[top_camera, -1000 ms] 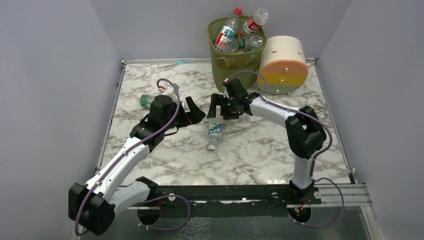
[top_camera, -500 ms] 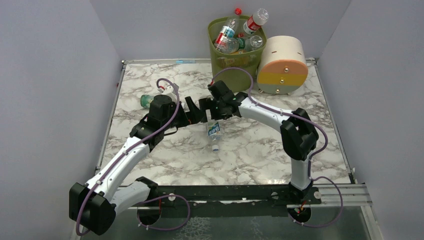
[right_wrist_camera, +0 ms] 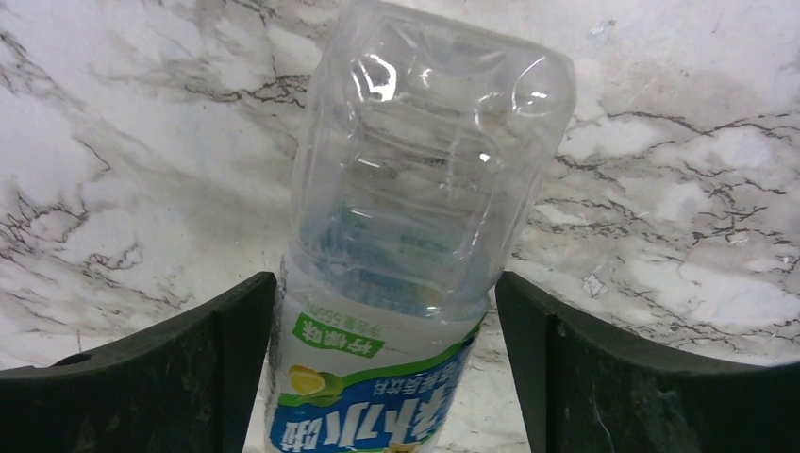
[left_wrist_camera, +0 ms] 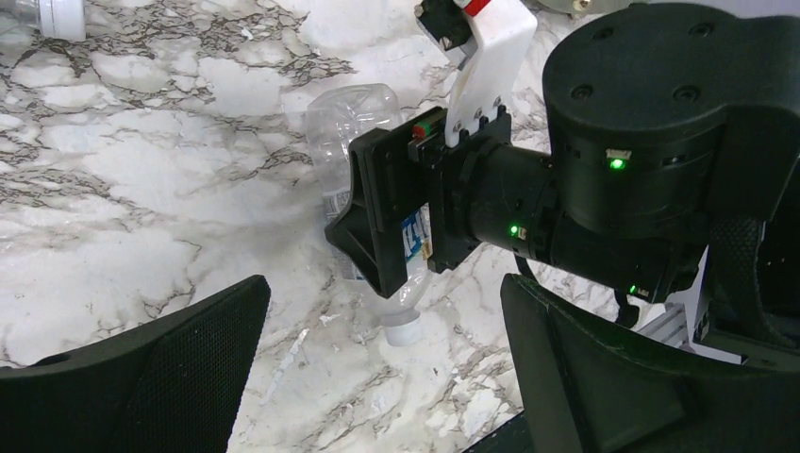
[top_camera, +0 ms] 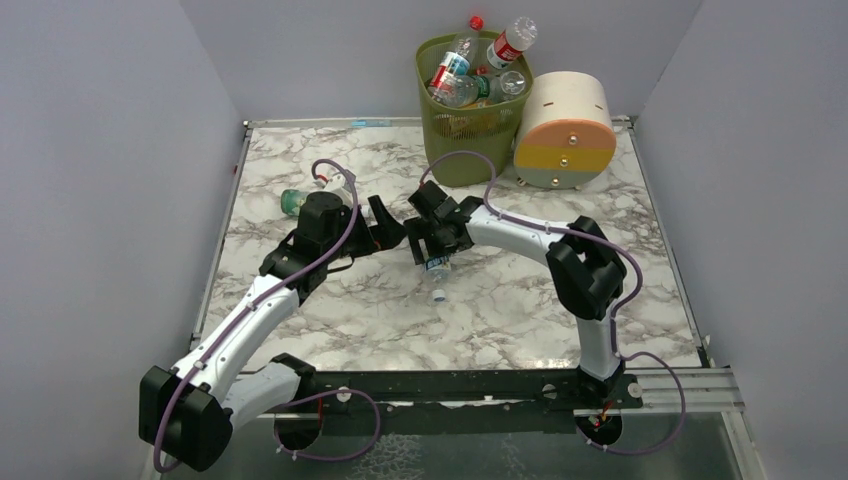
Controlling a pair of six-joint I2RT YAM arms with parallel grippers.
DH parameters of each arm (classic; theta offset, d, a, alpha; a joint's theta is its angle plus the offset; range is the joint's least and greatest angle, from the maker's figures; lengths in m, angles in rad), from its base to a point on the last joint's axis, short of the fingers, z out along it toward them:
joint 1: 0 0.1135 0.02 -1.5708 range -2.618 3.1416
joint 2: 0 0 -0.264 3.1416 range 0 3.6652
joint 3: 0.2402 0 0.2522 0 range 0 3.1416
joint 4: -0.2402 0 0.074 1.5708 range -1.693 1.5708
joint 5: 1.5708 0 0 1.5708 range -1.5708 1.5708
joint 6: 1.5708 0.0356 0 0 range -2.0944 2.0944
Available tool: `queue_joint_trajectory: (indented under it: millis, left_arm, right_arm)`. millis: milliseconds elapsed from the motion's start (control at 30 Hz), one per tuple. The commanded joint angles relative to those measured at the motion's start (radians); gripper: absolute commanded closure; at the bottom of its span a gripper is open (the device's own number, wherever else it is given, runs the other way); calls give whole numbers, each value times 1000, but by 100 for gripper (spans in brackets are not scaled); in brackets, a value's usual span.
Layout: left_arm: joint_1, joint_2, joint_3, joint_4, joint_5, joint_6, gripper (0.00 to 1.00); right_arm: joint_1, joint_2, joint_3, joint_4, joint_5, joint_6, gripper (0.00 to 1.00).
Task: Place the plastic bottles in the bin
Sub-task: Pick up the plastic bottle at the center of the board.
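Under the right jaws, bottle (top_camera: 435, 272) partly hidden

marble table (top_camera: 520, 300), blue-label bottle (right_wrist_camera: 415, 189) lying mid-table, second bottle (top_camera: 293, 202) at left, bin (top_camera: 452, 150), cream drum (top_camera: 565, 125)

A cream drum (top_camera: 566, 128) with an orange-and-yellow face lies on its side at the marble desk's (top_camera: 520, 300) far right corner.
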Motion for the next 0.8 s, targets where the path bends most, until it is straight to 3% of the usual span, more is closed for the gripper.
queue_joint_trajectory:
  millis: [0,133,267,533,633,767]
  left_arm:
    - [8,-22,-16,26,28,2,1]
    - [9,-27,-17,24,33,1,1]
    - [10,-37,-26,22,30,-1,1]
    - [11,-37,-31,31,34,-5,1]
    - [11,-33,-31,33,34,-6,1]
    - [12,-32,-34,33,34,-7,1]
  right_arm:
    - [23,-13,-20,-21,29,-5,15]
    - [30,-15,-27,-24,19,-3,15]
    - [38,-29,-40,-29,13,-2,8]
    - [47,-48,-49,-32,6,-11,8]
    - [49,-47,-51,-32,4,-15,13]
    - [49,-54,-49,-34,3,-19,34]
